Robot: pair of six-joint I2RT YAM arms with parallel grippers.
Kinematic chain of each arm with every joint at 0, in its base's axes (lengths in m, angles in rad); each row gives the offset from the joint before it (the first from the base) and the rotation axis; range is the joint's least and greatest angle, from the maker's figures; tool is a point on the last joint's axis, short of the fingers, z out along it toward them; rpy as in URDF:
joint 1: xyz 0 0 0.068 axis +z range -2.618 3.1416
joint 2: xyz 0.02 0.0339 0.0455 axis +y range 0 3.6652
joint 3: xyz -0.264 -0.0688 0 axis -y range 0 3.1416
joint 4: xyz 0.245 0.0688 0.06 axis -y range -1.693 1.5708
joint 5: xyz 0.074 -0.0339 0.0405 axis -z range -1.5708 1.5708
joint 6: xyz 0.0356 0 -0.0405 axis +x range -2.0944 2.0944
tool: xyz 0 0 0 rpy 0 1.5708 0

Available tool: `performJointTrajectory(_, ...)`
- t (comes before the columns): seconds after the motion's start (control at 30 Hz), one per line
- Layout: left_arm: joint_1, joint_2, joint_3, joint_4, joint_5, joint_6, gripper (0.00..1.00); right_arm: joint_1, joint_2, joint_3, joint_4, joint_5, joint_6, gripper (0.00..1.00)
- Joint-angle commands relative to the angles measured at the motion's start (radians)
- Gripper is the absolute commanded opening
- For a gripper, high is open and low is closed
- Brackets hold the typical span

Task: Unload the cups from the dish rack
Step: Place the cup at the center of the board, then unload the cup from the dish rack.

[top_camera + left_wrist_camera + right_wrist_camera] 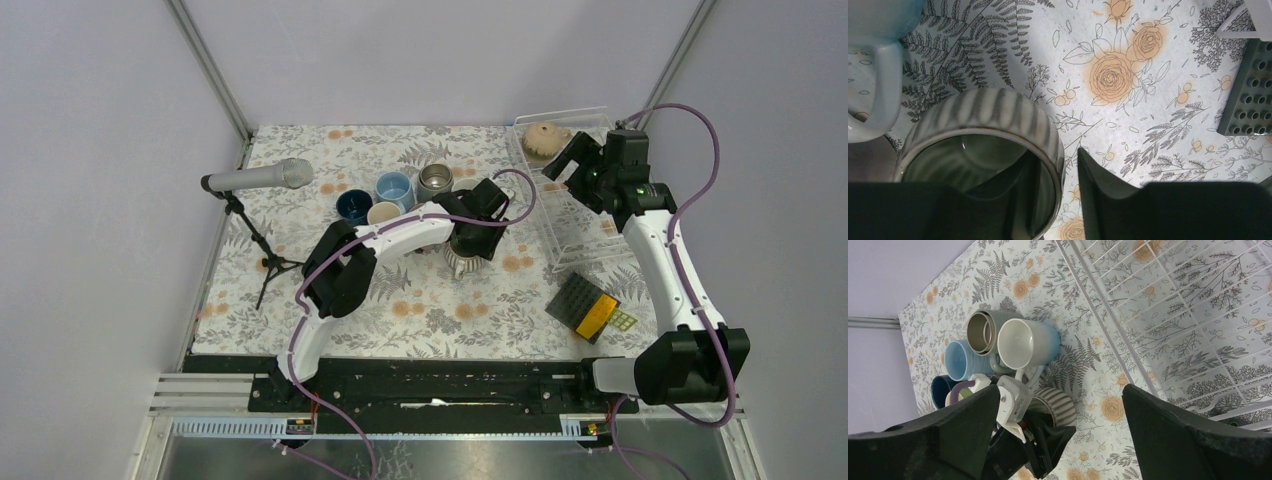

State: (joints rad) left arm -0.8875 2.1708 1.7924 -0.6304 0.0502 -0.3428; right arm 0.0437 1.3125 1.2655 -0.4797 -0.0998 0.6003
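We see the left arm (345, 270) reaching forward and to the right, elbow bent, with its wrist over the middle of the floral tablecloth (420, 300). The left gripper (1053, 172) is parted astride the wall of the striped cup (983, 120). One finger is inside the cup and the outer finger (1098, 190) stands just clear of it, so nothing is pinched. The right arm (660, 250) stretches up the right side. The right gripper (1060, 390) is spread wide above the dish rack (575, 230) and grips nothing.

At the far left a microphone (258, 178) stands on a small tripod. Next comes a tight cluster: a dark blue cup (353, 205), a cream-lined cup (383, 213), a light blue cup (395, 187), a metallic grey cup (435, 182), a mostly hidden pink cup and a white-and-blue mug (1023, 342) (largely hidden under the left wrist from above). The striped cup stands upright just beside that mug. To the right, a tan cup (545, 140) sits in the rack's far corner. A black-and-orange pad (590, 305) lies in front of the rack.

We count eight cups: seven on the cloth, one in the rack. There is one rack, one pad and one microphone.
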Motion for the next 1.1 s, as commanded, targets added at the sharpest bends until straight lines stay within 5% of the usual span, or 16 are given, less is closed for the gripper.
performJointTrajectory(0.0, 0.001, -0.069, 0.056, 0.032, -0.014, 0.017, 0.48, -0.005, 0.018, 0.036, 0.046, -0.024, -0.006, 1.0)
performJointTrajectory(0.13, 0.001, -0.097, 0.059, 0.032, -0.02, 0.019, 0.65, -0.004, 0.051, 0.052, 0.063, -0.018, -0.019, 1.0)
performJointTrajectory(0.23, 0.002, -0.123, 0.059, 0.031, -0.03, 0.022, 0.95, -0.005, 0.086, 0.077, 0.088, -0.002, -0.032, 1.0)
performJointTrajectory(0.27, 0.001, -0.136, 0.059, 0.031, -0.034, 0.023, 0.98, -0.006, 0.104, 0.093, 0.092, 0.007, -0.036, 1.0)
performJointTrajectory(1.07, 0.002, -0.469, -0.137, 0.024, -0.018, 0.055, 0.99, -0.029, 0.847, 0.772, 0.264, -0.04, -0.27, 1.0)
